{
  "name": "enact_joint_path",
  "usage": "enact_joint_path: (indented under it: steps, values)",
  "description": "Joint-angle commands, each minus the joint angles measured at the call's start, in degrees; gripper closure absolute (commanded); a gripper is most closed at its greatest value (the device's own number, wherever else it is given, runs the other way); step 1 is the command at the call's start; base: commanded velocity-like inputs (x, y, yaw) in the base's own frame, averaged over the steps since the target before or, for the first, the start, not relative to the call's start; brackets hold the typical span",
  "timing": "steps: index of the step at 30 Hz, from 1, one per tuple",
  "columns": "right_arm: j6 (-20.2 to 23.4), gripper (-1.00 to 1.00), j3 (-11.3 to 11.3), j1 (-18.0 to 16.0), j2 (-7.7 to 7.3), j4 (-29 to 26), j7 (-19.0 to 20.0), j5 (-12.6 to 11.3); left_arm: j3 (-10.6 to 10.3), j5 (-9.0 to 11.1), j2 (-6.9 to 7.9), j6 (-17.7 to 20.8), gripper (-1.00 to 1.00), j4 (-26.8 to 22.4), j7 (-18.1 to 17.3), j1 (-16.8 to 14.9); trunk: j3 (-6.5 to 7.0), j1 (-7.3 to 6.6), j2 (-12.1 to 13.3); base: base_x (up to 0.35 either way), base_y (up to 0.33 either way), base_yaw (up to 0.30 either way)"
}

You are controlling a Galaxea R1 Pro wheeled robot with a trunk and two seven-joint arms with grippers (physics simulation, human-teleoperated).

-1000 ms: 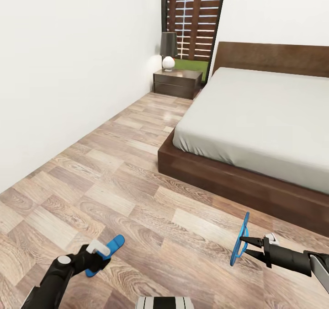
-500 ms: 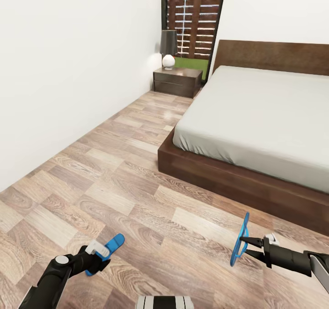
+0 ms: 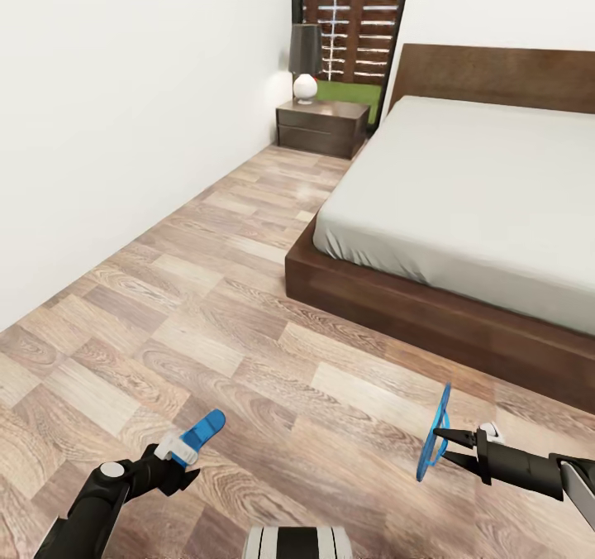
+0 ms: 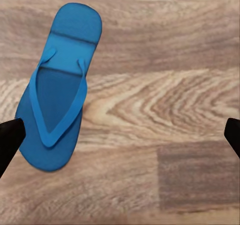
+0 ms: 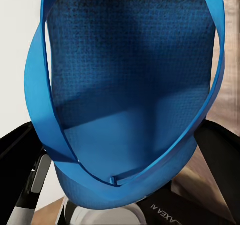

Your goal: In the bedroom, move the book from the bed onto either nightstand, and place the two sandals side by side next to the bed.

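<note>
Lying flat on the wood-plank floor (image 3: 248, 311), one blue sandal (image 4: 55, 95) sits sole-down, straps up, just beside the left gripper (image 3: 169, 468), whose dark fingers (image 4: 10, 137) stand wide apart at the two edges of the left wrist view, one tip at the sandal's toe end, though whether it touches is hard to judge from there. From the head camera that sandal's heel end pokes out past the left gripper, pointing toward the bed (image 3: 463, 195). The other sandal (image 3: 434, 432) is held up on edge, clear of the floor, in the right gripper (image 3: 442, 446), which is clamped on it; the right wrist view has its blue sole and straps (image 5: 135, 85) close against the camera. The bed, with its pale mattress and dark frame, stands ahead and to the right, well apart from both sandals. The nightstand (image 3: 322, 125) sits in the far corner beside the headboard, carrying a lamp (image 3: 305, 63), with the dark-framed window (image 3: 351, 21) behind it
</note>
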Motion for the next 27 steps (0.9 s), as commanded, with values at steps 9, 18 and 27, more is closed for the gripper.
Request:
enact_joint_path:
  steps: [9, 18, 27]
  values:
    - [0.26, 1.0, -0.07, -0.03, 0.0, -0.04, 0.15, 0.0, 0.14, -0.22, -0.01, 0.27, -1.0, -0.63, -0.38, -0.03, -1.38, 0.14, -0.1, 0.0, 0.0, 0.0]
    - [0.26, 1.0, -0.07, -0.03, 0.0, -0.03, 0.15, 0.0, 0.19, -0.22, -0.07, 0.27, -1.0, -1.49, -0.38, -0.03, -1.38, 0.14, -0.1, 0.046, 0.065, 0.0]
    - [0.26, 1.0, -0.07, -0.03, 0.0, -0.02, 0.15, 0.0, 0.2, -0.14, -0.1, 0.27, -1.0, -1.5, -0.38, -0.03, -1.38, 0.14, -0.1, 0.086, 0.073, 0.0]
